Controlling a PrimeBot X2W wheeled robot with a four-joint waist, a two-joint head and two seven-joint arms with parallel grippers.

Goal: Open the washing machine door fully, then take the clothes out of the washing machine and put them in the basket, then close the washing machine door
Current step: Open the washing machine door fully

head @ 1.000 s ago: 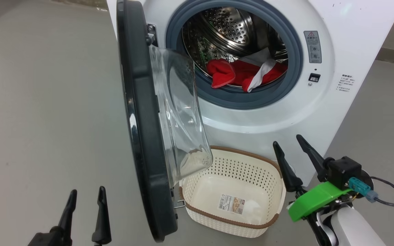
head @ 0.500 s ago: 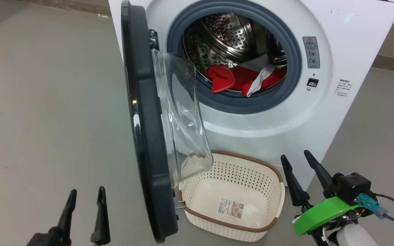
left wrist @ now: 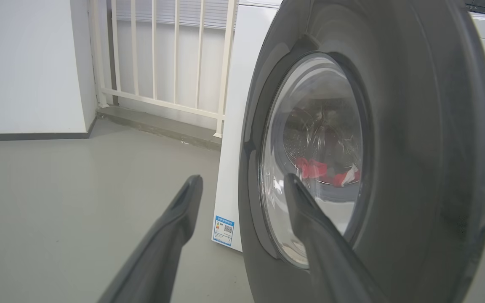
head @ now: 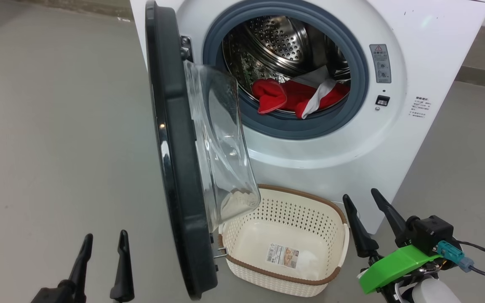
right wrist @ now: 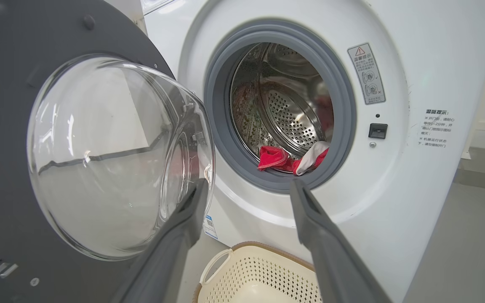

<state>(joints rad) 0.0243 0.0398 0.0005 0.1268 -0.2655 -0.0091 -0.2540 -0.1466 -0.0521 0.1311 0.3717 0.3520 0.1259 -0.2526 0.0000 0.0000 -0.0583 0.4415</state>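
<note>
My left gripper (head: 105,236) and right gripper (head: 359,195) are spread apart and hold nothing, while the red clothes (head: 297,94), maybe two pieces, lie in the washing machine (head: 352,143) beside its open door (head: 171,168).

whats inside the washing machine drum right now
Red clothes with a white band lie at the front of the steel drum, by the grey gasket. Anything beneath them is covered.
</note>
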